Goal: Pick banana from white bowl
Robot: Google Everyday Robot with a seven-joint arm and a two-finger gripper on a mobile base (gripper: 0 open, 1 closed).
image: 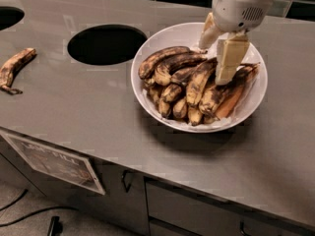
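Observation:
The white bowl [162,36] stands on the grey counter, right of centre, and holds several overripe bananas. A long yellow-tan banana [198,84] with black blotches lies in the middle of the pile, its upper end pointing up and to the right. My gripper [214,63] hangs over the right half of the bowl, down among the upper ends of the bananas. Its two cream fingers [229,58] stand apart, one at the back and one in front, with that banana's upper end about between them. The bananas behind the front finger are partly hidden.
A round dark hole [107,44] is cut in the counter left of the bowl, and part of another hole [9,16] shows at the far left. A lone spotted banana [15,67] lies at the left edge. Cabinet fronts with a label [51,161] are below.

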